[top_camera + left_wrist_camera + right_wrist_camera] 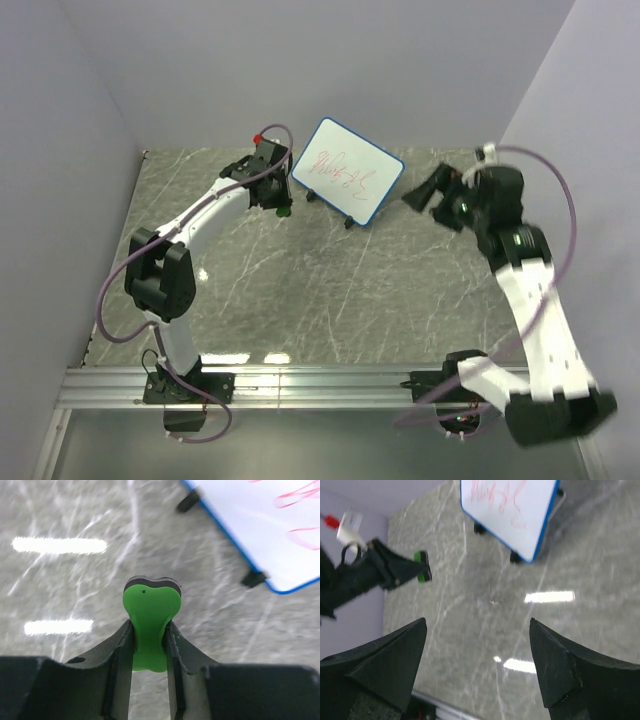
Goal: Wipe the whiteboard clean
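We see the left gripper (149, 627) clamped on the green eraser (150, 605), whose lower end shows between the fingers. The right gripper (477, 625) is spread wide and empty. The whiteboard (348, 172) stands far back between both, red scribble illegible, cropped in the wrist views.

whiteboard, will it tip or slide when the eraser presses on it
Likely to skid or tip: the whiteboard stands on small black feet on a glossy table. It looks thin and light, so firm pressure may shove it back.

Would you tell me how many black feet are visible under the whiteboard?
2 clearly: the left foot and the right foot, both under the whiteboard's blue lower edge. Others may be hidden behind the board.
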`<state>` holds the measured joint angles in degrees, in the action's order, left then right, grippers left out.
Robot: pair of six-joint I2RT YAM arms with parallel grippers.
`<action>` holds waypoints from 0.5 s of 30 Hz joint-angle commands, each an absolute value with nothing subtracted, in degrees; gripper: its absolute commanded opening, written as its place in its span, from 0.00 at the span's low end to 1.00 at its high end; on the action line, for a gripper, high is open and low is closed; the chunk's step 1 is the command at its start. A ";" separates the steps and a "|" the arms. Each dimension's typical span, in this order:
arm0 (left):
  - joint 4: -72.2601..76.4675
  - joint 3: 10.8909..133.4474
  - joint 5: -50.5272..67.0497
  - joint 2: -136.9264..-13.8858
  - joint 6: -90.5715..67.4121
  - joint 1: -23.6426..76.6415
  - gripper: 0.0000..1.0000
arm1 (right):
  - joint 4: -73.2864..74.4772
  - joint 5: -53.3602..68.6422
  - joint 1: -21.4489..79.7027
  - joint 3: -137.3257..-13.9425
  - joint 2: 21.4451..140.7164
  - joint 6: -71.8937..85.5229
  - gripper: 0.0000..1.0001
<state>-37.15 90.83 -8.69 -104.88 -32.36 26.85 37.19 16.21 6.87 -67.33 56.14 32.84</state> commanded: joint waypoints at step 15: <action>-37.62 90.53 3.60 -102.22 -26.02 26.02 0.00 | 35.07 16.87 2.73 -116.18 114.42 28.92 0.83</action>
<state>-38.35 91.48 1.69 -106.37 -28.03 26.41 33.58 16.97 4.05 -110.83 112.36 30.59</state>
